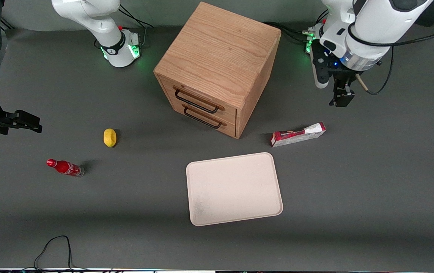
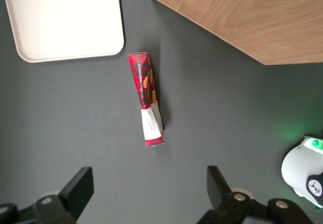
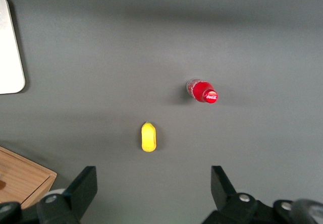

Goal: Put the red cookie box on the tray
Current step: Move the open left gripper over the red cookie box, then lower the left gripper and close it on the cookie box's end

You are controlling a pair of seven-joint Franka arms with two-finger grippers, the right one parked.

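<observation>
**Open jaws hang above the counter, cookie box lying flat nearby**

The jaws of the left arm's gripper (image 1: 341,99) stand wide apart and hold nothing; in the left wrist view its two dark fingers (image 2: 76,188) frame a stretch of bare grey counter (image 1: 372,182). The gripper hangs in the air above the counter, toward the working arm's end, farther from the front camera than the red cookie box (image 1: 298,135).

The red cookie box lies flat on the counter, apart from the fingers, its white end panel turned toward the gripper and its red end toward the tray (image 1: 234,188). It rests just beside the tray's corner without touching it, and near the lower corner of the wooden drawer cabinet (image 1: 217,68).

The tray sits on the counter nearer to the front camera than the cabinet, with nothing on it. The cabinet's two drawers, each with a dark handle, are shut.

Toward the parked arm's end of the counter lie a small yellow object (image 1: 109,137) and, nearer to the front camera, a red cola bottle (image 1: 65,167) on its side.
</observation>
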